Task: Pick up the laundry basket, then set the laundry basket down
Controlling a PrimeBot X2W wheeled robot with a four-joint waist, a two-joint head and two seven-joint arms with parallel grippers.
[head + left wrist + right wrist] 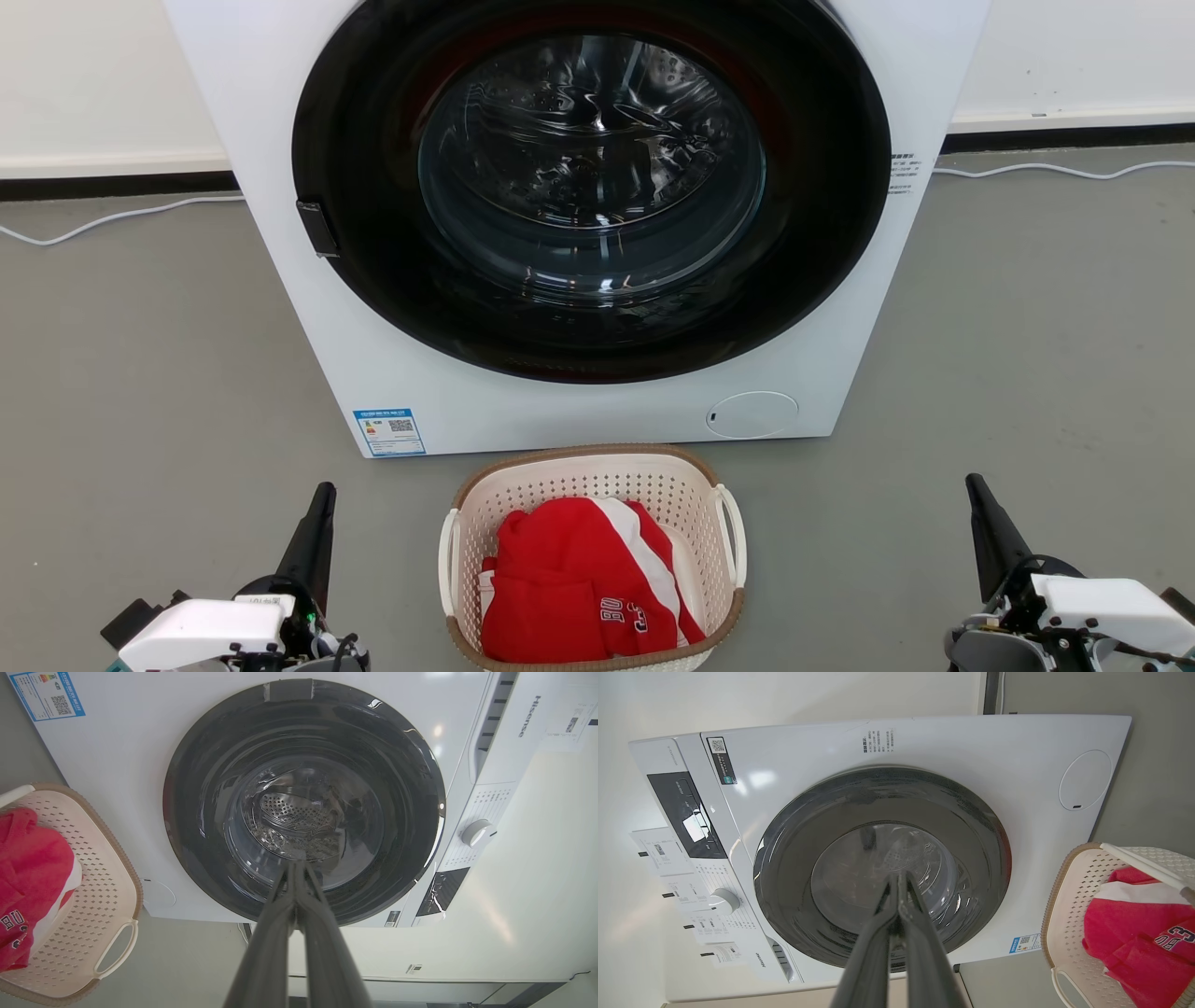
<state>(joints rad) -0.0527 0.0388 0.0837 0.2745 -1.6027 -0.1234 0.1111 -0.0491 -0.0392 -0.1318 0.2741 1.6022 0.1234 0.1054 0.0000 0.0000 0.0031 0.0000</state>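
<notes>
Cream perforated plastic, brown woven-look rim: laundry basket [560, 485] on floor [140, 373] before washing machine [560, 415], holding red-and-white garment [560, 579], between left hand [322, 499] and right hand [977, 490], both pinched closed, empty.

Head view: from high, facing forward and down; washing machine [560, 420] front close ahead, laundry basket [579, 485] at bottom centre on grey floor [140, 373]; left wrist view: from about door height to one side of the basket, aimed nearly level along left gripper [296, 864] at the round door [187, 812], rolled sideways, basket at left edge; right wrist view: equally high from the other side, along right gripper [899, 876], rolled the opposite way, basket at right edge; shared by all three: door, basket, machine front.
</notes>
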